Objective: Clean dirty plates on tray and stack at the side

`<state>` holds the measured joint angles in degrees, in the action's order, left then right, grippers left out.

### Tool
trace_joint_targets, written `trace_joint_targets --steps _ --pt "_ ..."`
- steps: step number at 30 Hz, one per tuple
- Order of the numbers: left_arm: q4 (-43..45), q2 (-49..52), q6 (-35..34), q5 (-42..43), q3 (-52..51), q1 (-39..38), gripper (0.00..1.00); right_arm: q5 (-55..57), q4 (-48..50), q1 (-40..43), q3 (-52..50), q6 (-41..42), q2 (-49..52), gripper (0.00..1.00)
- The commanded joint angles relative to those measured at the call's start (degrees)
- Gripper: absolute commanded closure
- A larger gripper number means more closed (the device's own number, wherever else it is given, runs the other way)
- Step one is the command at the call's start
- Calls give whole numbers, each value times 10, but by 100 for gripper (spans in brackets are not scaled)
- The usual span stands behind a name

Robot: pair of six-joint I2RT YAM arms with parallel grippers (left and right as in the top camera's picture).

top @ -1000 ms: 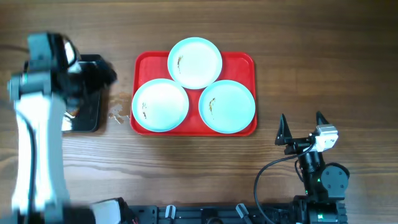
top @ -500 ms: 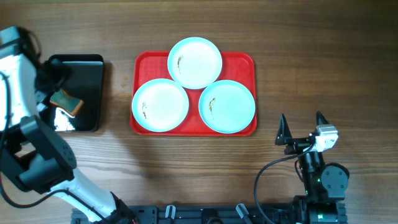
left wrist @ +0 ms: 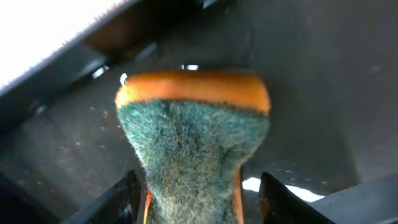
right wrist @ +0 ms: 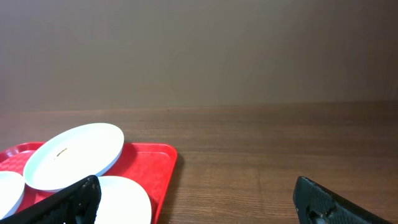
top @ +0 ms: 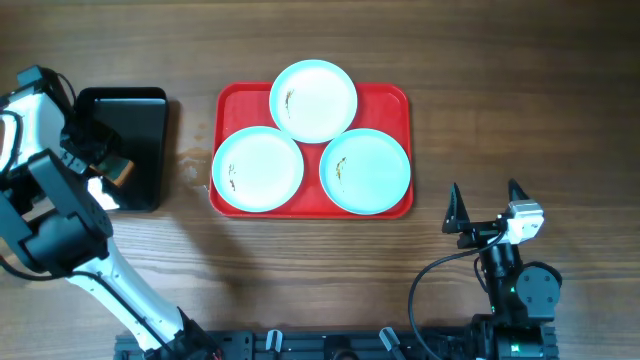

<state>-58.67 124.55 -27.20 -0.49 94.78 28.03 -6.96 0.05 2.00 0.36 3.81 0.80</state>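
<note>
Three pale-blue plates lie on the red tray (top: 395, 100): one at the back (top: 313, 100), one front left (top: 258, 170), one front right (top: 366, 170). Each carries a small brown-green smear. My left gripper (top: 97, 160) is down in the black tray (top: 140, 115), far left of the plates. In the left wrist view it (left wrist: 200, 194) is open, with the orange-and-green sponge (left wrist: 193, 137) between its fingers and a narrow gap on each side. My right gripper (top: 485, 195) stands open near the front right, empty, the plates (right wrist: 74, 155) to its left.
The black tray sits left of the red tray, with a strip of bare wood between them. A wet patch (top: 190, 180) marks the wood by the red tray's left edge. Bare wooden table (right wrist: 267, 155) stretches to the right of the red tray.
My left arm has swung to the table's far left and its gripper has come down around the sponge in the black tray. The right arm and the plates have not moved.
</note>
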Motion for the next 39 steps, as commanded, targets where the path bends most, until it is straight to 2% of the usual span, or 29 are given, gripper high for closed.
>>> trace_joint_targets --steps 1,3,5,6,7,8,9,15,16,17,18,22,24,25,26,27,28,29,30,34,35,36,37,38,39 --pt "-7 19 0 15 -11 -2 25 10 3 3 -1 7 -2 0" --pt "1 19 0 15 -26 -2 27 10 3 3 -1 7 -2 0" --pt "10 19 0 15 -43 -2 36 10 3 3 -1 7 -2 0" --pt "13 19 0 14 -50 -2 47 10 3 3 -1 7 -2 0" --pt "13 19 0 15 -51 -2 63 10 3 3 -1 7 -2 0" --pt "13 19 0 15 -50 -2 85 10 3 3 -1 7 -2 0" --pt "13 19 0 15 -50 -2 96 10 3 3 -1 7 -2 0" --pt "1 17 0 15 -48 -2 96 10 3 3 -1 7 -2 0" --pt "1 17 0 15 -48 -2 78 10 3 3 -1 7 -2 0" --pt "1 17 0 14 -48 -2 28 10 3 3 -1 7 -2 0" --pt "6 17 0 5 -48 -2 0 10 3 3 -1 7 -2 0" --pt "32 17 0 -64 -48 -2 0 10 3 3 -1 7 -2 0" --pt "46 17 0 -67 -48 -2 1 10 3 3 -1 7 -2 0" --pt "50 17 0 -67 -48 -2 7 10 3 3 -1 7 -2 0" --pt "53 17 0 -67 -48 -2 21 10 3 3 -1 7 -2 0" --pt "54 17 0 -67 -48 -2 41 10 3 3 -1 7 -2 0" --pt "54 17 0 -67 -48 -2 69 10 3 3 -1 7 -2 0" --pt "54 17 0 -67 -48 -2 91 10 3 3 -1 7 -2 0" --pt "52 17 0 -67 -48 -2 96 10 3 3 -1 7 -2 0" --pt "34 16 0 -66 -47 -2 96 10 3 3 -1 7 -2 0" --pt "29 15 0 -66 -46 -2 91 10 3 3 -1 7 -2 0" --pt "22 14 0 -66 -43 -2 69 10 3 3 -1 7 -2 0" --pt "21 13 0 -66 -43 -2 30 10 3 3 -1 7 -2 0" --pt "19 13 0 -66 -43 -2 0 10 3 3 -1 7 -2 0" --pt "15 13 0 -66 -43 -2 0 10 3 3 -1 7 -2 0"
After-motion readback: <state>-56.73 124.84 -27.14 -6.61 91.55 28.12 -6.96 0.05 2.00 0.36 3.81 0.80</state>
